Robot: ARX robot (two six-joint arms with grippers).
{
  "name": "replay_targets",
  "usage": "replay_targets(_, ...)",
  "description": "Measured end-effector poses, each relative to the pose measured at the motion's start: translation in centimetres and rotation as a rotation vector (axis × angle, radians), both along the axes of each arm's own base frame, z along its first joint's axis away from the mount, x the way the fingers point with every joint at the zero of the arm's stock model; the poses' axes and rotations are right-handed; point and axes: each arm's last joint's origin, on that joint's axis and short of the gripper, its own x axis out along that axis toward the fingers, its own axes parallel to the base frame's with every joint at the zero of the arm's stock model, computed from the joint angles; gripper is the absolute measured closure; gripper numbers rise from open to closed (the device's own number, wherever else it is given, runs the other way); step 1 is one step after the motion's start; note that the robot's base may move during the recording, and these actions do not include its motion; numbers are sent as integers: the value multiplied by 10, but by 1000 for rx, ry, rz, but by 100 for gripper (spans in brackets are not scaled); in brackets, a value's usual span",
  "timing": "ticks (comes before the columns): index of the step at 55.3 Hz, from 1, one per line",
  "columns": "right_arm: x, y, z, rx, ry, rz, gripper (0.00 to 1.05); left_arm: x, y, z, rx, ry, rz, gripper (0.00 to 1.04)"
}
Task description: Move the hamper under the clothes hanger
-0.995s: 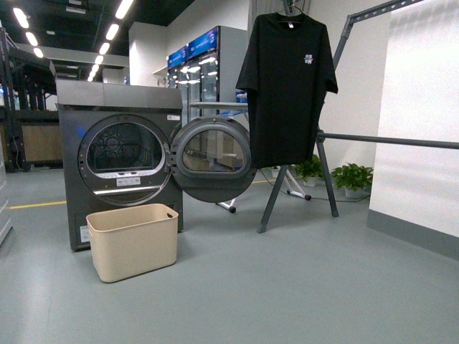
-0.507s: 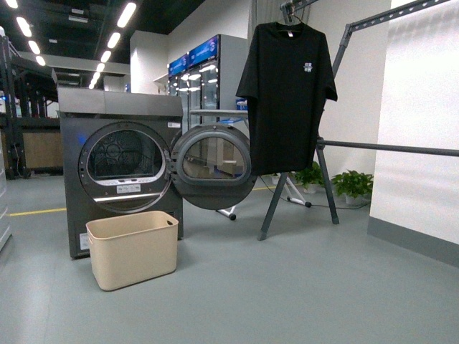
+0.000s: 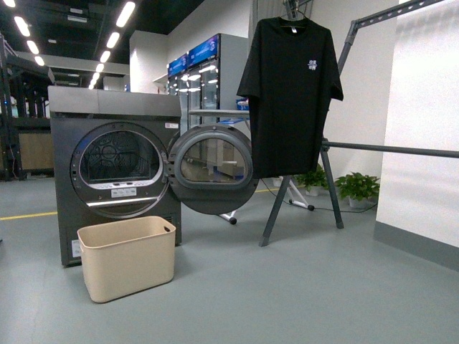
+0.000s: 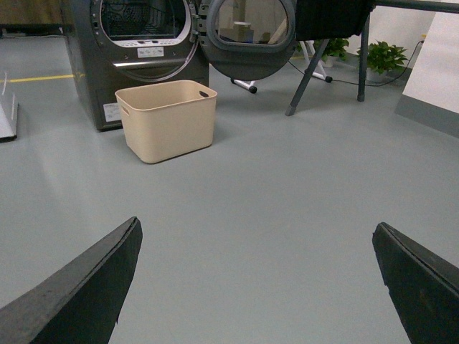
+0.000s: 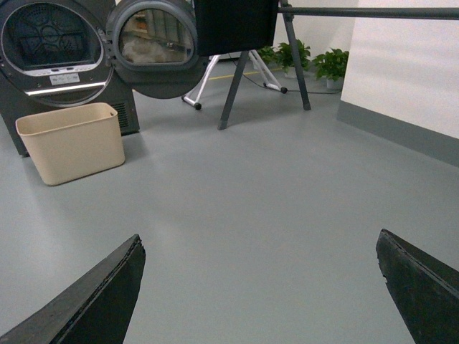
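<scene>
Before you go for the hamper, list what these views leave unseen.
- Floor of the hamper: every view, hidden by its own walls.
- Top of the rack: front view, cut by the upper edge; the T-shirt covers part of it.
- The left gripper and right gripper: wrist views show only spread fingertips; the front view shows neither arm.

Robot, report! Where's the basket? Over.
Left gripper, right gripper: jaws open, empty. Beige plastic rectangular hamper by dark grey dryer, not under grey metal-tube clothes rack. Open dryer door between.
</scene>
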Motion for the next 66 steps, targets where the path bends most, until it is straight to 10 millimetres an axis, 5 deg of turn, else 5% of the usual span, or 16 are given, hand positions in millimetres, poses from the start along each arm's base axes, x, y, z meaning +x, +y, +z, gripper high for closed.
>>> replay_targets(66, 0, 0, 0, 0, -2, 3, 8, 0, 0, 0, -1, 0, 3, 7)
